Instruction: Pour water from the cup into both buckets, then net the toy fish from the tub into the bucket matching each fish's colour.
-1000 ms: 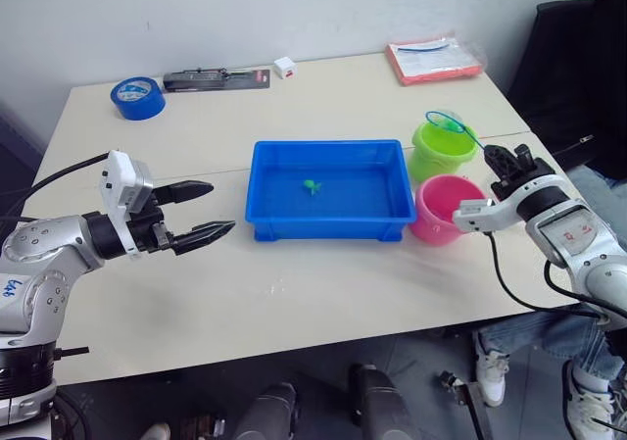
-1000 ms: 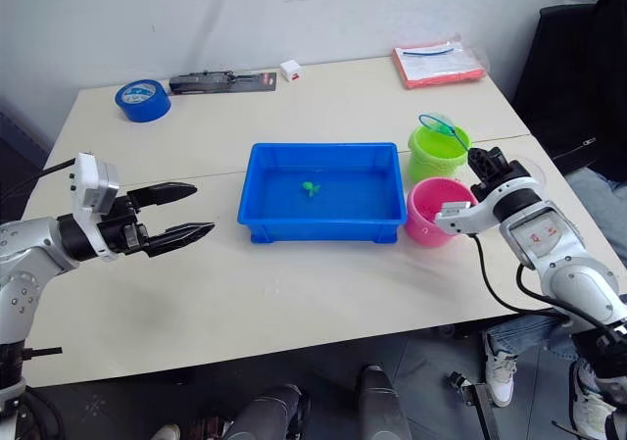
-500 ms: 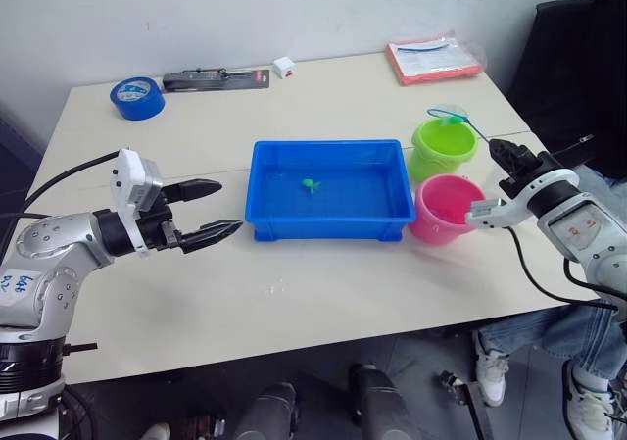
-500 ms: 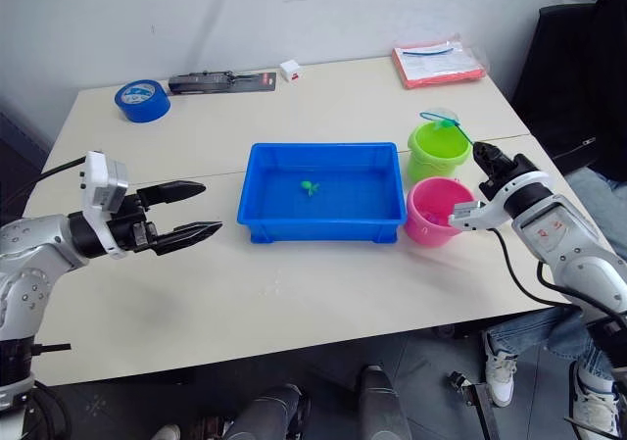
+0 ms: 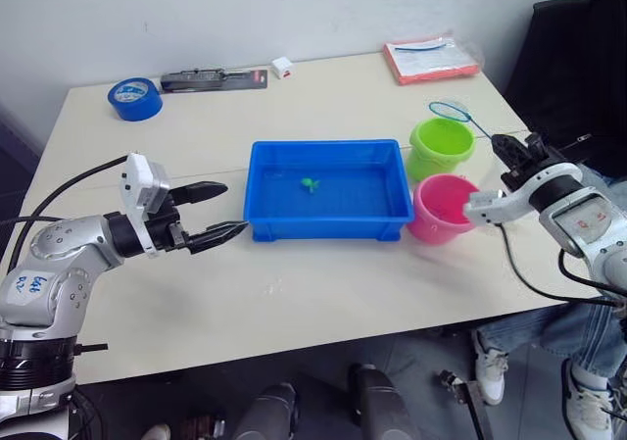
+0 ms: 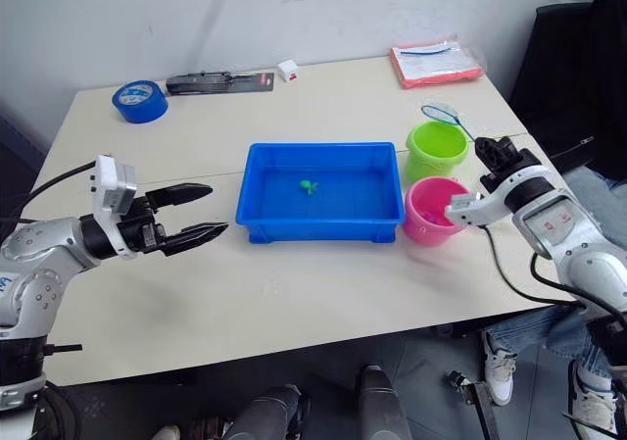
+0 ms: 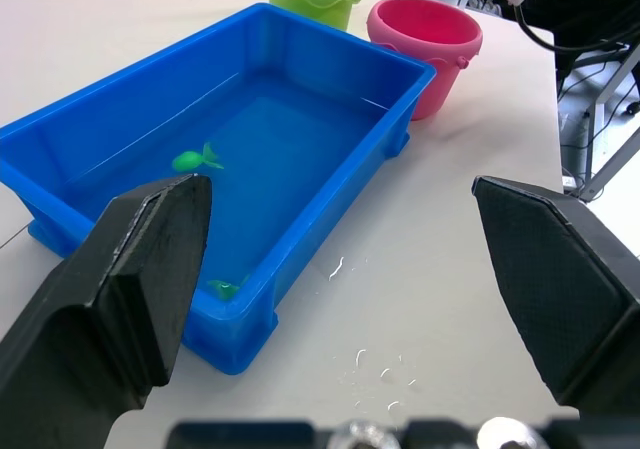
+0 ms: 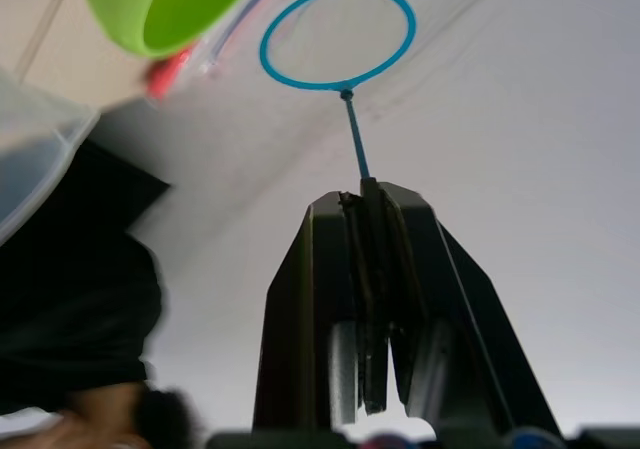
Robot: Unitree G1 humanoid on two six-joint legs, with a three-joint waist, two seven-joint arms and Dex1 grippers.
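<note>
Bare bench (image 5: 323, 293) fronts the tub (image 5: 328, 226); left pincer (image 5: 217, 212) gapes beside its end, right pincer (image 5: 513, 154) clamps the net (image 5: 450, 112) past the green bucket (image 5: 441, 146).

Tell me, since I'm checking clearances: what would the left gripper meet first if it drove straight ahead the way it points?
Most likely the near left wall of the tub; the open left gripper points straight at it. Depth is uncertain.
</note>
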